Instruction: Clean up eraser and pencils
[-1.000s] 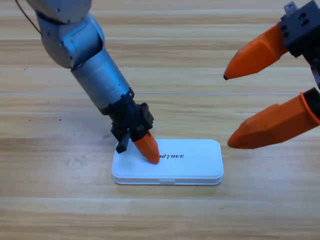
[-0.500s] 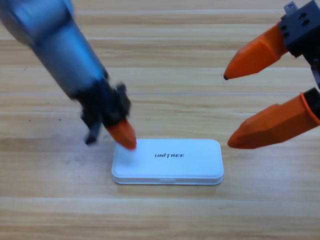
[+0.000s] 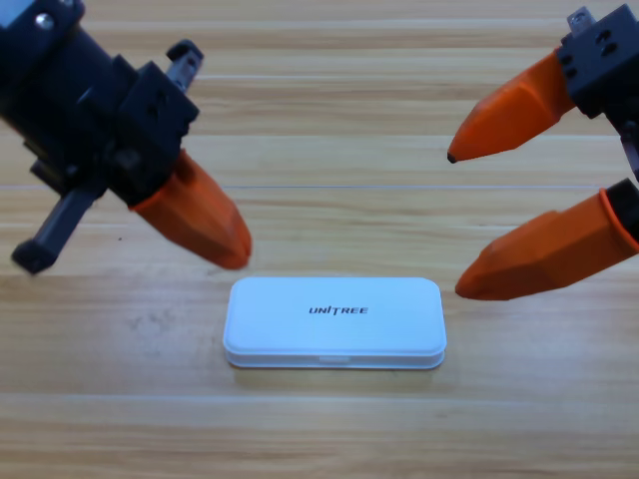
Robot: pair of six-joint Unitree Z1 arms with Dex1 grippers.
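Note:
The white case (image 3: pixel 334 334) lies closed on the wooden table, a little below the middle, with its printed lid facing up. No eraser and no pencils show anywhere. My left gripper (image 3: pixel 226 246) hangs above and left of the case, clear of it, looking large, its orange jaws together and holding nothing. My right gripper (image 3: pixel 455 222) waits at the right edge with its two orange jaws spread wide and nothing between them.
Bare wooden table (image 3: pixel 329 429) surrounds the case on all sides. The left arm's black body (image 3: pixel 90 120) fills the upper left corner.
My left gripper has come off the case's left end and moved up and to the left, now looking much larger. The case and the right gripper have stayed put.

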